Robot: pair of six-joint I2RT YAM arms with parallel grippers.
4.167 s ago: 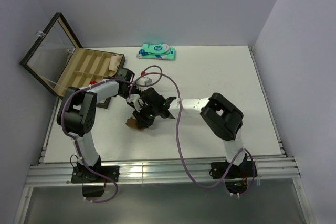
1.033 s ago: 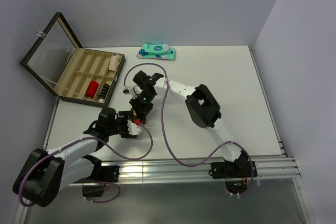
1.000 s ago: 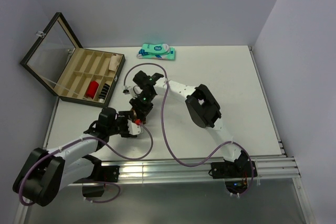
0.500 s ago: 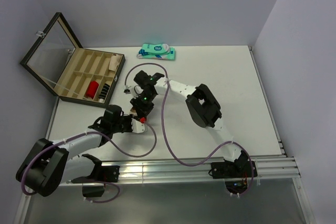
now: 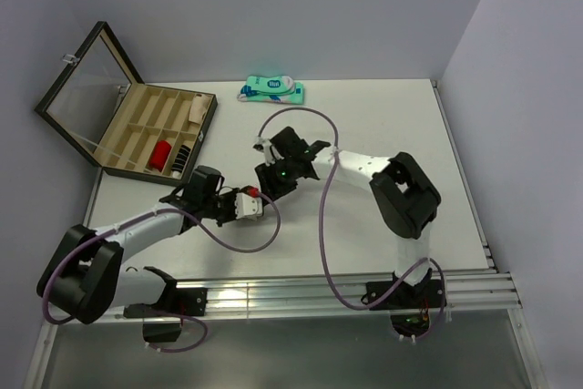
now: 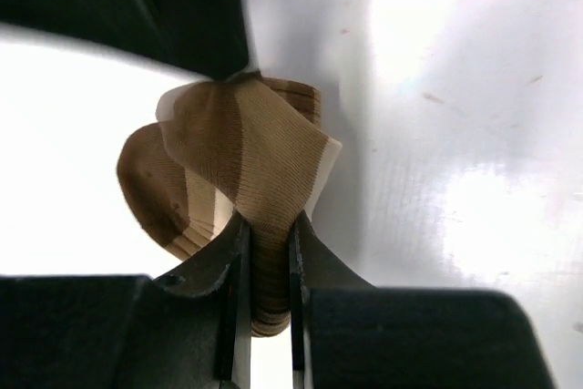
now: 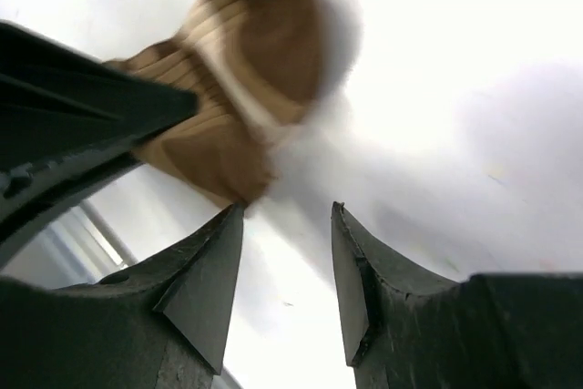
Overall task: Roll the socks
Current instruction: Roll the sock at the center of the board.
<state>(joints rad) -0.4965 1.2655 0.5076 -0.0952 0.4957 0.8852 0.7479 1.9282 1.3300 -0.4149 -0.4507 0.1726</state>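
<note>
white table [image 5: 410, 116]: l gripper [image 6: 267, 225] now clamps brown sock [image 6: 246, 152]; r gripper [image 7: 288, 211] opened, apart.

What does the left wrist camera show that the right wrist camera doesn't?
Nothing much: both wrist views show the left tool shut on the brown sock, pinching a fold of its fabric. Only the right wrist view: the right tool, open and empty. Both: the brown sock with its tan bands, blurred in the right wrist view, and the white table.
</note>
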